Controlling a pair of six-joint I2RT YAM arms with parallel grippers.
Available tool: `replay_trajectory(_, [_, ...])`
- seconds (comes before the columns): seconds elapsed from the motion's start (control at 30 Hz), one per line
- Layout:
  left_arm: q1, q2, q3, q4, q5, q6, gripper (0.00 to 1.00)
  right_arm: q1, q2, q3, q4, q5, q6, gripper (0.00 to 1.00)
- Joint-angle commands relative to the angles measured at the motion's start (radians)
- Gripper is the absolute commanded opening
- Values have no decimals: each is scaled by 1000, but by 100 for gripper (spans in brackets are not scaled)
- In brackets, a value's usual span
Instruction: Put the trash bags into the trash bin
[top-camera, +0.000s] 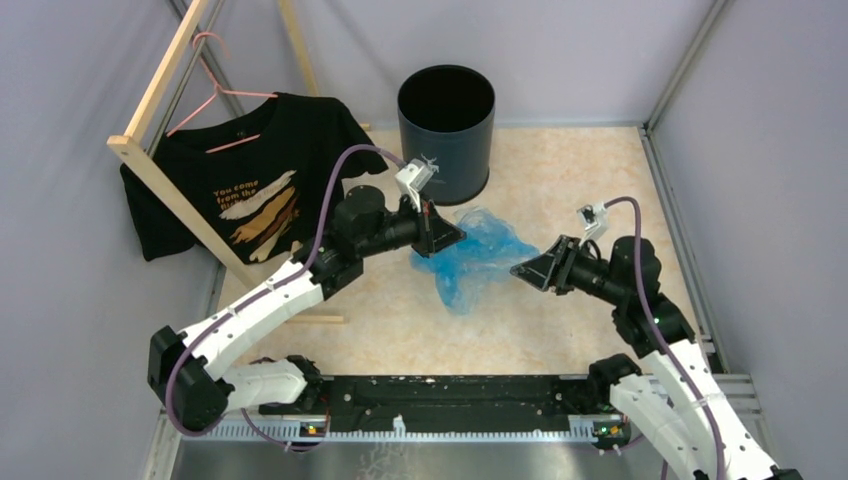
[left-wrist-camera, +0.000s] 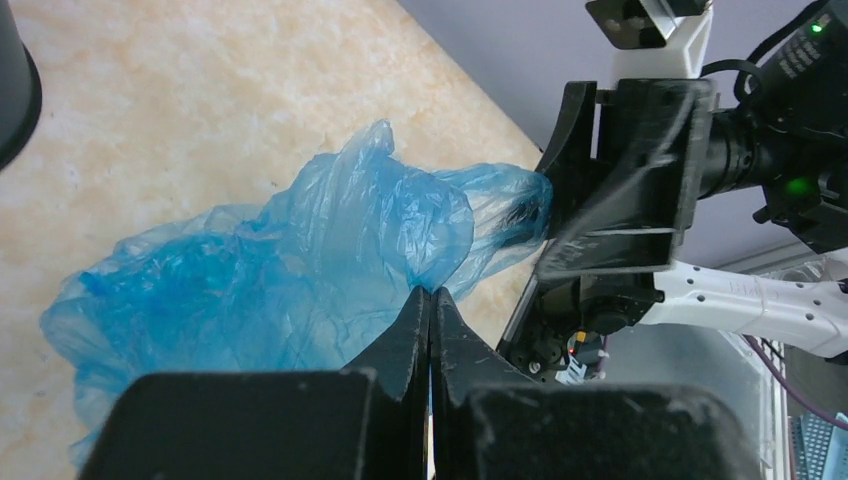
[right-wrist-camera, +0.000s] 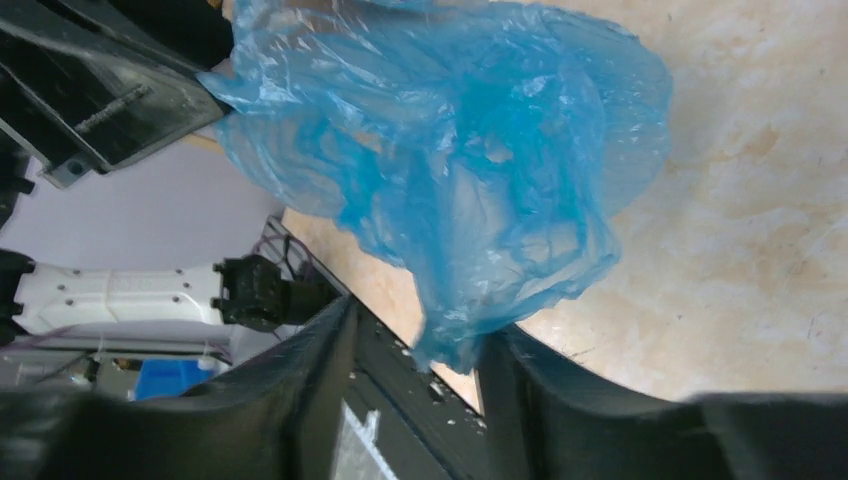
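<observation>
The left gripper (left-wrist-camera: 430, 296) has its fingers pressed together on a fold of the thin, crinkly, translucent light-blue plastic bag (left-wrist-camera: 300, 250). The bag's tail edge hangs between the parted fingers of the right gripper (right-wrist-camera: 425, 330). Bare marbled tabletop (top-camera: 600, 180) surrounds both. Beyond the left fingertips stands the dark round open-topped bin (top-camera: 446, 130). Behind the left arm, a black T-shirt (top-camera: 250, 180) reads "You come from the".

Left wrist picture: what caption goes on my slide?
Left gripper, shut, pinches a fold of the crinkly blue trash bag.
</observation>
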Motion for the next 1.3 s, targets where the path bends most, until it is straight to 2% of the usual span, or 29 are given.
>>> replay_trajectory(0.0, [-3,-50,-37,28,-32,-59,0,13,-52,-52,18,2,21,58])
replay_trajectory(0.07, [-2,-57,-44,28,-45,-70,0,14,-61,-153,154,-50,134,72])
replay_trajectory(0.13, [-2,-60,-44,28,-62,-71,0,16,-52,-267,315,-83,237,78])
replay_trajectory(0.2, [-2,-62,-39,1,-66,-71,0,17,-22,-342,424,-75,280,79])
replay_trajectory(0.27, [-2,-65,-22,-16,-55,-69,0,18,12,-381,444,-44,282,80])
replay_trajectory(0.43, [-2,-94,29,-43,-1,-41,0,18,77,-354,355,42,207,80])
replay_trajectory(0.53, [-2,-127,34,-55,-21,-17,0,18,74,-268,178,112,105,81])
replay_trajectory(0.63, [-2,-136,43,-88,-50,-1,0,18,35,-179,72,138,26,83])
replay_trajectory(0.8, [-2,-136,47,-101,-43,-4,0,18,-41,-124,24,129,-18,93])
replay_trajectory(0.93, [-2,-128,65,-115,-55,-14,0,18,-54,-153,118,70,-30,96])
replay_trajectory(1.07, [-2,-118,109,-161,-93,-31,0,18,-66,-219,247,81,-21,99])
replay_trajectory(1.27, [0,-124,122,-174,-128,-63,0,17,-114,-406,599,-9,181,98])
